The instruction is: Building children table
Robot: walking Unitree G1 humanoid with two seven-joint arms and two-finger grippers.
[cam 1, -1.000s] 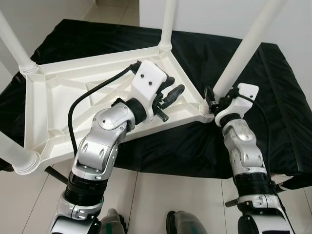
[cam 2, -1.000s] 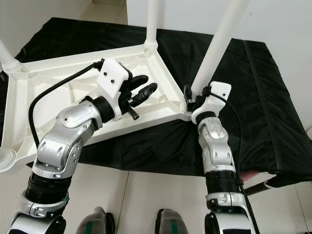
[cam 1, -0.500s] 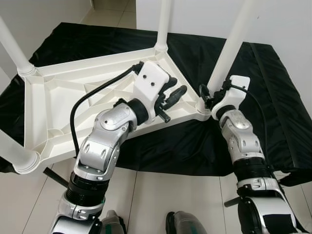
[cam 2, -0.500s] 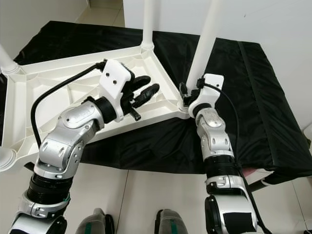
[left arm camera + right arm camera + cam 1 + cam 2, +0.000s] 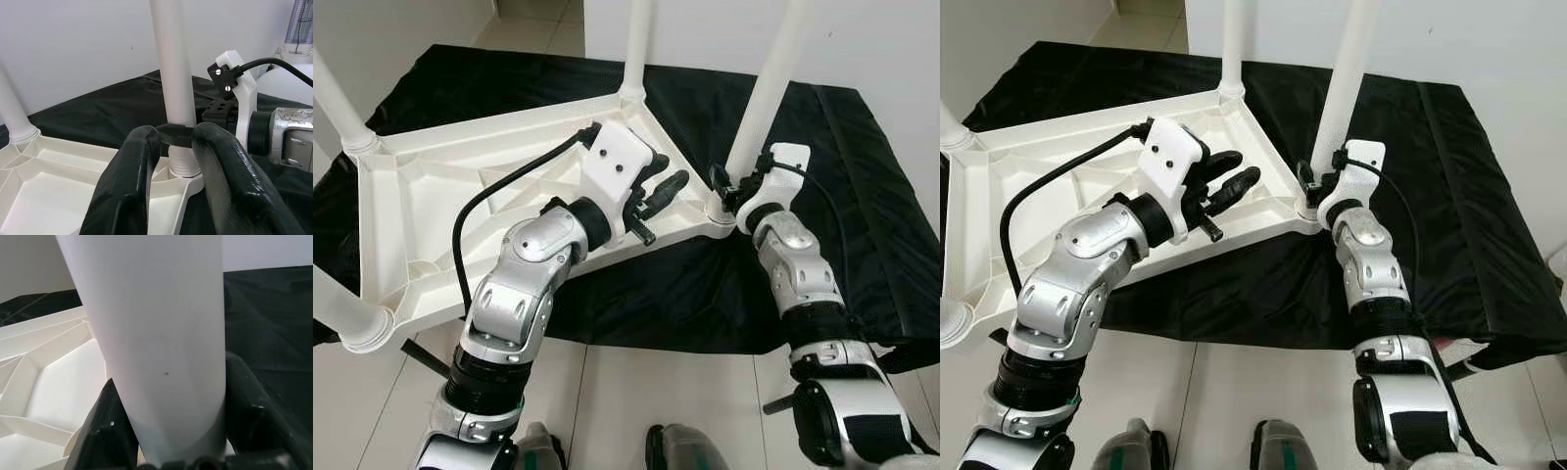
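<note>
A white plastic children's table [image 5: 431,186] lies upside down on a black cloth. Its legs stand up at the corners. My right gripper [image 5: 729,191] is shut on the near right leg [image 5: 764,88] just above its socket. In the right wrist view that leg [image 5: 161,342] sits between both black fingers [image 5: 112,431]. My left gripper [image 5: 668,174] hovers open over the ribbed underside, pointing toward that same corner, with nothing between its fingers [image 5: 132,181]. The left wrist view looks at the leg's base [image 5: 183,164] and the right gripper [image 5: 234,93].
The black cloth [image 5: 822,147] covers a low platform and hangs over its front edge. A far leg [image 5: 636,49], a left leg [image 5: 337,98] and a near left leg [image 5: 337,304] rise from the other corners. Pale floor tiles [image 5: 636,392] lie in front, white walls behind.
The near right leg, held by my right gripper, now stands more upright than a second ago. The camera has shifted a little. My left gripper has barely moved.
</note>
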